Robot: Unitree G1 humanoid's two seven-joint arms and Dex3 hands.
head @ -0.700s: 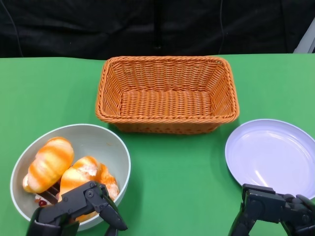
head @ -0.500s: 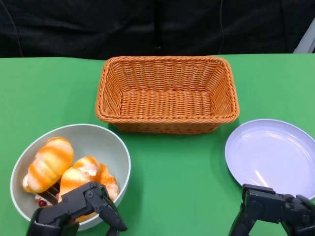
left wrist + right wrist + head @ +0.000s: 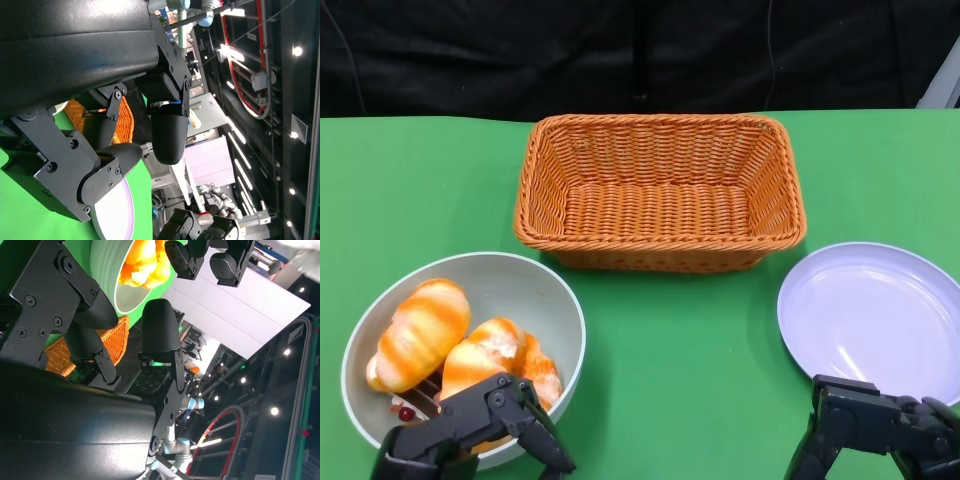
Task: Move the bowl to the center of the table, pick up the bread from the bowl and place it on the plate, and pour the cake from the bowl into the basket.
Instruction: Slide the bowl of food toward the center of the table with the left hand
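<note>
Three views, head first: bowl point(image 3: 470, 300) sits at the desk's point(image 3: 670, 350) near left, not yet at center, holding two orange bread rolls point(image 3: 420, 335) plus a dark bit low inside that may be the cake, too small to tell. Left robot hand point(image 3: 480, 430) hovers over the bowl's near rim, fingers apart, grasping nothing; probably lined up to take the rim for the slide to center. Basket point(image 3: 660, 195) stands at the far middle, plate point(image 3: 875, 320) at the right, both bare, waiting as drop spots. Right robot hand point(image 3: 875, 435) sits just near the plate's front edge, released, nothing held.

Right wrist view: fingers point(image 3: 160, 332) nearly closed, empty; bowl with bread point(image 3: 142, 262) and the other hand visible beyond.

Left wrist view: fingers point(image 3: 167, 135) apart, empty; basket weave point(image 3: 122, 125) and plate rim point(image 3: 117, 215) show behind.
</note>
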